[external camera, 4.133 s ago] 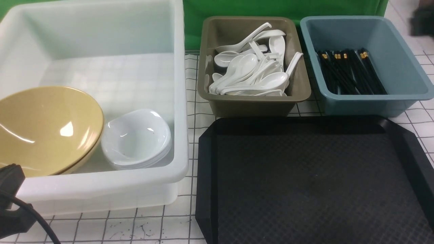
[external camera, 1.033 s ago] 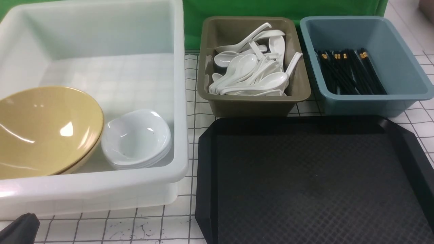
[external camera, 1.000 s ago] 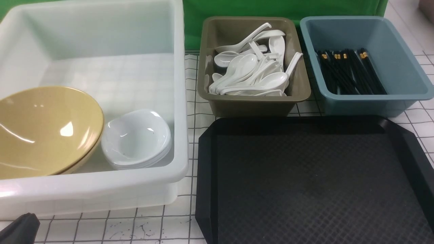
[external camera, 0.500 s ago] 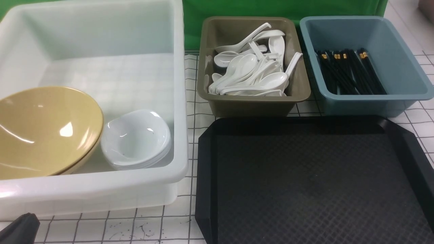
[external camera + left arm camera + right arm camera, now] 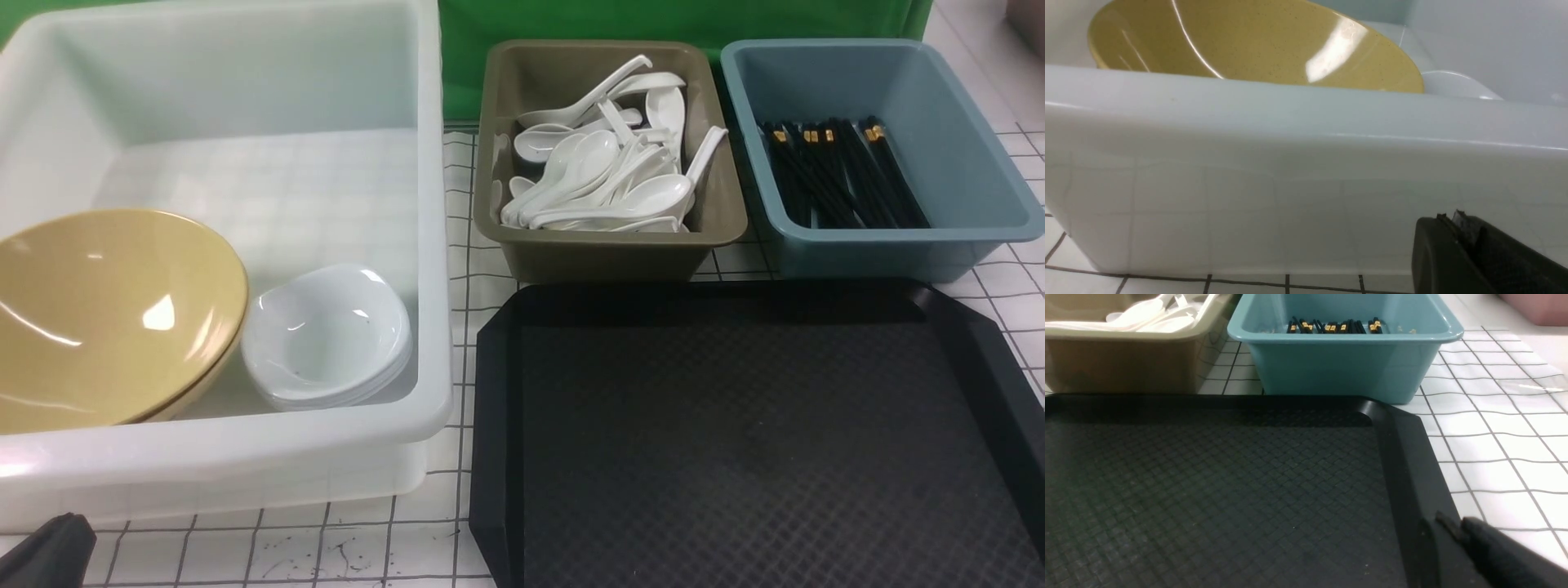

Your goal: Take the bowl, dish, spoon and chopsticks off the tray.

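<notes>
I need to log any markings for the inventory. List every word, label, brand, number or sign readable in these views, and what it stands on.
None: no readable text shows in any view.
The white tub, olive tub and blue tub bear no labels.
The tray shows only its cross-hatched texture.
The chopsticks carry gold bands, no legible marks.
The yellow bowl and spoons are unmarked.

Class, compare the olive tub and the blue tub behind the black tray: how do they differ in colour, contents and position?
The olive tub is a dull brownish green, while the blue tub is teal. The olive tub holds a jumbled heap of white spoons; the blue tub holds black chopsticks with gold bands, lying roughly parallel. The olive tub stands nearer the big white bin; the blue tub is farther right. Both are rectangular open plastic tubs behind the tray.
</notes>
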